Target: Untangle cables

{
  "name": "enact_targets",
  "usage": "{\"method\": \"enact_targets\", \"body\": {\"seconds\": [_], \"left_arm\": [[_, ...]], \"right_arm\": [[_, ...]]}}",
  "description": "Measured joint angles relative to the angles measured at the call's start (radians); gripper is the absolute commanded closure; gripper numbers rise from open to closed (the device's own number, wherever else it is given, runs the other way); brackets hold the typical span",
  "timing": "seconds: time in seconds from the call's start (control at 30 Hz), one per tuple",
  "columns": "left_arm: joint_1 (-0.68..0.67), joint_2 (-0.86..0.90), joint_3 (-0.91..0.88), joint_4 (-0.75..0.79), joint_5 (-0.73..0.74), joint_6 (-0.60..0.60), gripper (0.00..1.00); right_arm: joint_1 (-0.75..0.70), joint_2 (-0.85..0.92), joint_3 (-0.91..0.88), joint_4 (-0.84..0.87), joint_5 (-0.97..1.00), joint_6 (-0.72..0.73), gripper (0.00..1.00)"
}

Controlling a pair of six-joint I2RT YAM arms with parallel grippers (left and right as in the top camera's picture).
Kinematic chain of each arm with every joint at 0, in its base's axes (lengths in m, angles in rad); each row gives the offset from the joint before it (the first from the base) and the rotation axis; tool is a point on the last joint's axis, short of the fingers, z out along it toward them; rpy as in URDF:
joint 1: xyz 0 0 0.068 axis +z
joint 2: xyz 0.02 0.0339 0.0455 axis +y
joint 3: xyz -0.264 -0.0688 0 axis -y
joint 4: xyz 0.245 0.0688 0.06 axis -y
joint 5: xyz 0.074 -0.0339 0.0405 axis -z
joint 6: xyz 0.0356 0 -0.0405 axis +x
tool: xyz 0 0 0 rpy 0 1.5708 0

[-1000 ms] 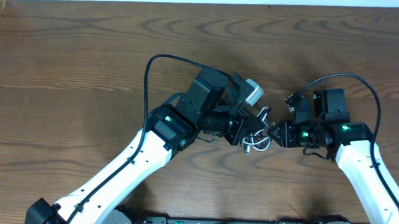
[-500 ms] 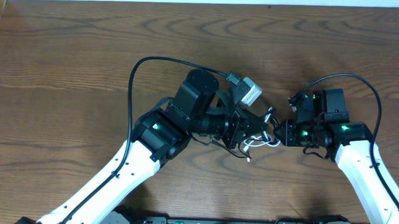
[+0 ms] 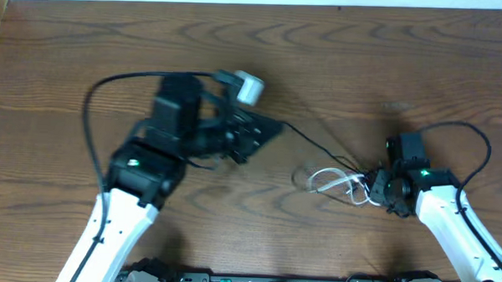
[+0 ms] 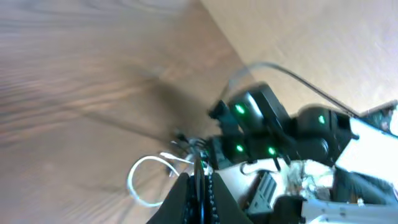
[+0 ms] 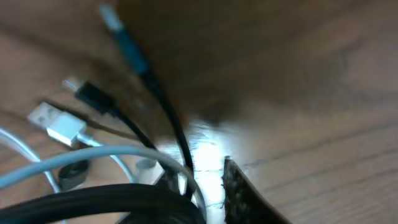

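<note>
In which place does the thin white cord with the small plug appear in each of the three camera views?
Overhead: the thin white cord lies looped right of centre, low in the picture.
Left wrist: its loop shows at the lower left of centre.
Right wrist: it curves across the lower left, close to the lens.
Shared landmark: the brown wooden table under it.
</note>
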State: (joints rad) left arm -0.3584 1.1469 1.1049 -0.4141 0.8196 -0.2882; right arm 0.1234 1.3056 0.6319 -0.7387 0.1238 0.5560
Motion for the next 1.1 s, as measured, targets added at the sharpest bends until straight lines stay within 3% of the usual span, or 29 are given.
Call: {"method": "enact_targets", "body": {"seconds": [0.17,0.2,0.23,0.3,0.37,0.43,0.7,1.1], "left_arm": [[0.153,-0.003,0.0,-0.009,0.011,0.0,0.92],[0.164,-0.003,0.0,-0.009,0.012,0.0,0.88],[0.179,-0.003,0.0,-0.008,0.013,0.0,0.7],[0.19,-0.002,0.0,-0.006,0.009,0.0,0.44],[0.195,0.006,0.0,-0.023,0.008,-0.001,0.32],[0.195,0.022,0.0,-0.056,0.006,-0.004,0.27],[0.185,0.143,0.0,-0.217,0.0,0.017,0.26],[-0.002,0.278,0.0,-0.238,-0.1,0.057,0.27]], "right_arm": [[-0.002,0.003,-0.02,0.068,-0.056,0.025,0.97],[-0.002,0.003,-0.02,0.087,-0.082,0.016,0.99],[-0.002,0.003,-0.021,0.105,-0.109,0.006,0.99],[-0.002,0.003,-0.023,0.135,-0.162,-0.018,0.99],[-0.006,0.003,-0.027,0.167,-0.229,-0.039,0.99],[-0.009,0.004,-0.03,0.201,-0.301,-0.067,0.99],[-0.009,0.005,-0.031,0.265,-0.543,-0.132,0.99],[-0.009,0.005,-0.031,0.249,-0.589,-0.146,0.99]]}}
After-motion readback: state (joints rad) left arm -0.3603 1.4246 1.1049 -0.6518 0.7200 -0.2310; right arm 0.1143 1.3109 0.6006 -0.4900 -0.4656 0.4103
